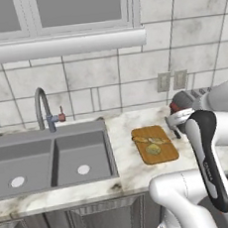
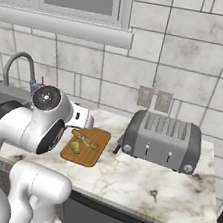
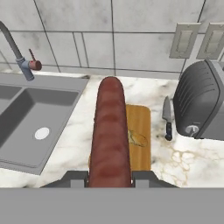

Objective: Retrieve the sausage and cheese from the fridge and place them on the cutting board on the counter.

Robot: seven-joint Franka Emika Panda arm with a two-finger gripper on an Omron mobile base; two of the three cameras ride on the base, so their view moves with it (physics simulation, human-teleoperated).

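Sausage (image 3: 110, 131) is what I see largest in the hand view: a long reddish-brown link that runs from the bottom of the picture up toward the wall, and the gripper (image 3: 109, 178) is pinching its near end between the two dark finger tips (image 3: 74, 178). So the sausage is in the air above the counter (image 2: 138, 183), over the cutting board (image 1: 162, 148), which lies flat on the marbled stone just right of the steel double sink (image 1: 51, 160). On the board I see a pale yellow chunk, the cheese (image 1: 153, 149), near its middle, and beside it on the far side a longer pale brownish piece (image 1: 142, 140) that I cannot name. In the left base view the gripper (image 1: 175, 119) is at the right side, just above the far right corner of the board, and part of it is hidden by the white arm. A dark knife (image 3: 167, 118) lies on the counter between the board and the grey toaster (image 2: 161, 140), with its point toward the wall. The toaster stands at the right, close to the tiled wall, under two wall sockets (image 2: 153, 99). A curved tap (image 1: 45, 111) with a red lever rises behind the sink, at the left.
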